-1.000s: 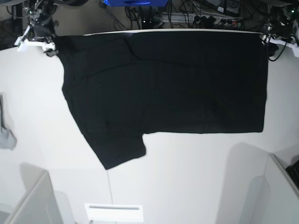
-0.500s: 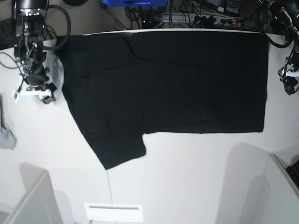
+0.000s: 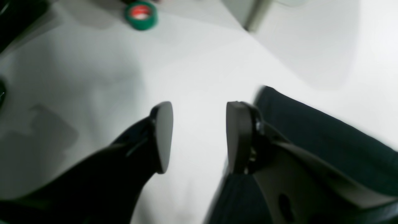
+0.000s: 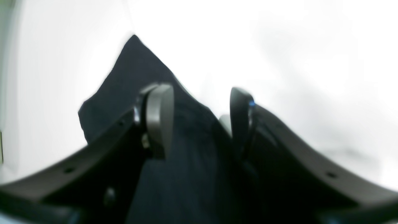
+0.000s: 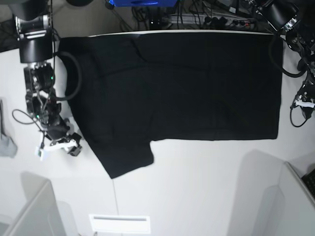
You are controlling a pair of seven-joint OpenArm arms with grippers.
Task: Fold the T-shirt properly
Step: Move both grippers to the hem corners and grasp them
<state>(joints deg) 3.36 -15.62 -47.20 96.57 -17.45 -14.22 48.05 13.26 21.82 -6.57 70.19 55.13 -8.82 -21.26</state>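
The black T-shirt [image 5: 177, 88] lies spread flat on the white table [image 5: 206, 187], with one sleeve pointing to the front left. My right gripper [image 5: 59, 145] is at the shirt's left edge, beside the sleeve. In the right wrist view it [image 4: 200, 121] is open and empty, just above the sleeve cloth [image 4: 130, 77]. My left gripper [image 5: 302, 104] is off the shirt's right edge. In the left wrist view it [image 3: 199, 137] is open and empty over bare table, with the shirt's corner [image 3: 311, 133] beside its right finger.
A small grey cloth [image 5: 6, 145] lies at the table's left edge. A green tape roll [image 3: 141, 15] lies ahead of my left gripper. Grey panels stand at the front left [image 5: 34, 211] and front right [image 5: 295, 201]. A white label [image 5: 119, 223] sits at the front.
Both arms have moved from the table's far corners toward the front, along the shirt's left and right sides. The shirt has not moved.
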